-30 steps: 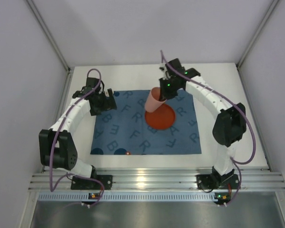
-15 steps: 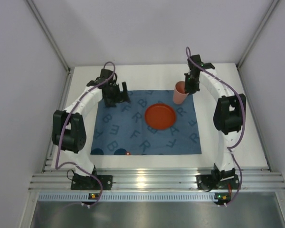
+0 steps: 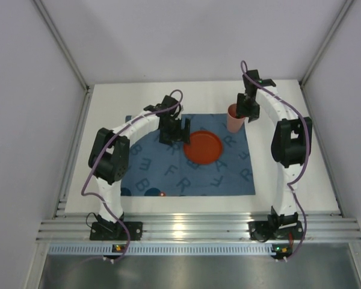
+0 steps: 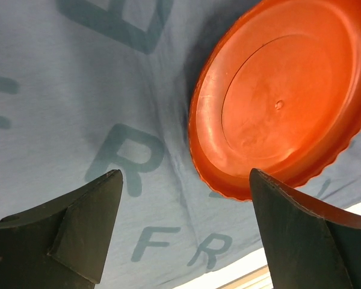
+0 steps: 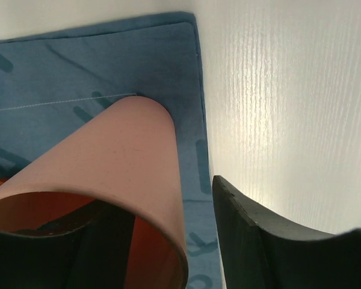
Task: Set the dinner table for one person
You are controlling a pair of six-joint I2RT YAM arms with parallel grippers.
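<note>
Left gripper (image 4: pixel 183 177) spread wide beside orange plate (image 4: pixel 283 96). Right gripper (image 5: pixel 168 211) straddles pink cup (image 5: pixel 120 144) rim, one finger (image 5: pixel 102 259) inside, seemingly released.

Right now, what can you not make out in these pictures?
Right wrist view: whether the right tool grips the cup; the cup wall hides the inner pad.
Top view: the orange speck at the mat's near edge is too small to name.
Left wrist view: the plate's rim, cut by the frame edge.

The counter (image 3: pixel 198 96) before me is a large flat rectangle, matte white and faintly ribbed, lying level, with an aluminium rail (image 3: pixel 192 229) along its near edge and sides.
</note>
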